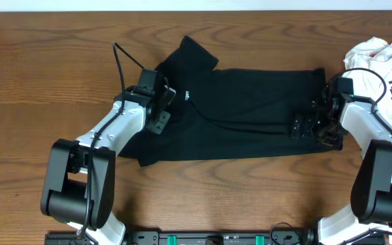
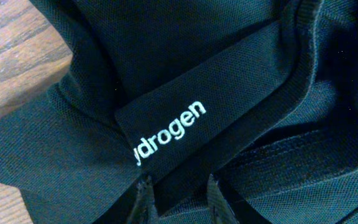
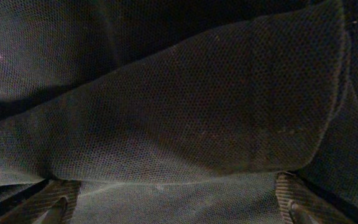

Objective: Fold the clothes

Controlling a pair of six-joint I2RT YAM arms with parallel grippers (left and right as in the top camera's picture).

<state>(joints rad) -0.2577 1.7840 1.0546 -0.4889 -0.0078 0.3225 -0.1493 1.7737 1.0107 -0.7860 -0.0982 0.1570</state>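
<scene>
Left jaws part open over black shirt (image 1: 250, 102)

You see the black short-sleeved cloth shirt (image 1: 250, 109) as a matt, fine mesh knit, with white stitched lettering (image 2: 169, 134) raised on it. Your brown wooden table (image 1: 46, 68) looks smooth, grained and faintly glossy. The crumpled white garment (image 1: 376, 51) is soft cloth.

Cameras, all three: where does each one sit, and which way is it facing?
Overhead: above the table, looking straight down on the black shirt and white garment; both arms show.
Left wrist: on the left gripper, close over the sleeve's white logo; two fingertips at the bottom edge.
Right wrist: on the right gripper, close to plain black fabric; fingertips wide apart.
Shared: overhead and left wrist both show that logo.
</scene>
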